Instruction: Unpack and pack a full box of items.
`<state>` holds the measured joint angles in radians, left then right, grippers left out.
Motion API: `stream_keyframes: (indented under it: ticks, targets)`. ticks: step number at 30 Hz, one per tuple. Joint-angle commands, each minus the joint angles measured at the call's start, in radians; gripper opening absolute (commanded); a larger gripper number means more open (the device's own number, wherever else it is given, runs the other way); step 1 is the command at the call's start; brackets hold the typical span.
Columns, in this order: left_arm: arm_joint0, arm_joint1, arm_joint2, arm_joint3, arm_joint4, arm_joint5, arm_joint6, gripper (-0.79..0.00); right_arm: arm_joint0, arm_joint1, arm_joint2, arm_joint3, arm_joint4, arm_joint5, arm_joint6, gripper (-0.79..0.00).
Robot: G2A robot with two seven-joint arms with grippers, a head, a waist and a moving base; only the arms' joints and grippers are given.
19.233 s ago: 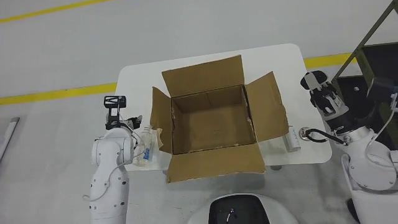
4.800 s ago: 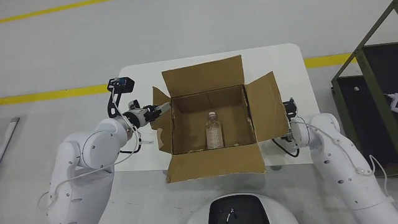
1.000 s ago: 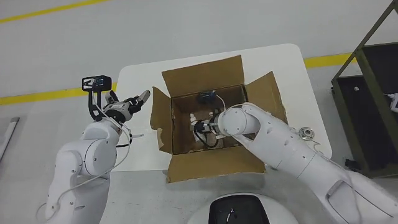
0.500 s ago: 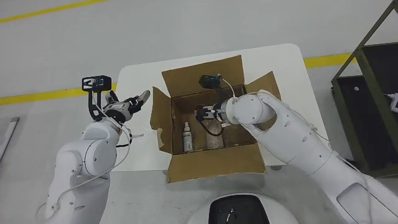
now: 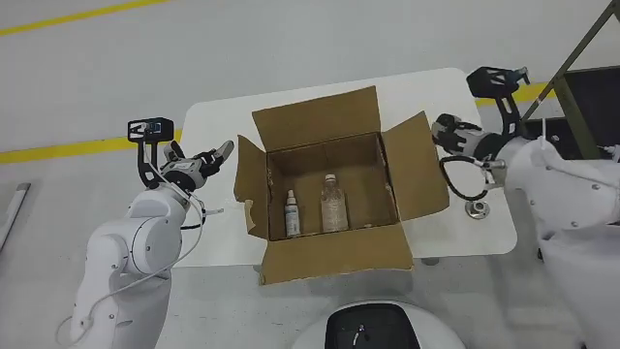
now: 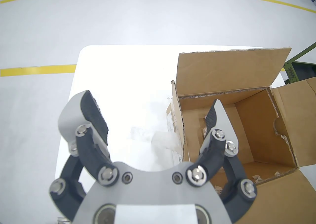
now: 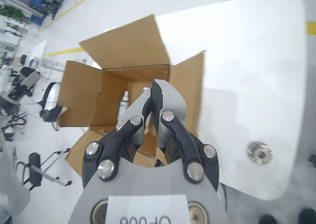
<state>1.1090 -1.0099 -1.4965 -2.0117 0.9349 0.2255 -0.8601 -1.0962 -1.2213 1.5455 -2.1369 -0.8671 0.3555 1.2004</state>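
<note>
Left gripper (image 6: 153,111) released, empty, left of box (image 5: 315,116). In box: spray bottle (image 5: 292,215) and clear bottle (image 5: 333,206), side by side. Right gripper (image 7: 151,96) clenched on nothing, right of box. Metal ring (image 5: 476,209) right of box, likely unpacked; packing partway.

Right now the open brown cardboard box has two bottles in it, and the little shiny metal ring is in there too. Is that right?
Not quite. The little shiny metal ring lies on the white table, outside the open brown cardboard box, as the top view shows. The two bottles, a small white bottle and a bigger clear bottle, are in the box.
</note>
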Motion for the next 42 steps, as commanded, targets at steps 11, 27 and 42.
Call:
stream_keyframes:
  ticks: [11,27,42]
  targets:
    - [0.0,0.0,0.0,0.0,0.0,0.0,0.0,0.0,-0.159,0.051,0.089,-0.002,-0.365,-0.218,0.335,-0.785]
    - [0.0,0.0,0.0,0.0,0.0,0.0,0.0,0.0,-0.181,0.059,0.018,0.125,-0.379,-0.263,0.318,-0.785]
    - [0.0,0.0,0.0,0.0,0.0,0.0,0.0,0.0,0.043,0.047,-0.149,0.495,-0.49,-0.318,0.289,-0.48]
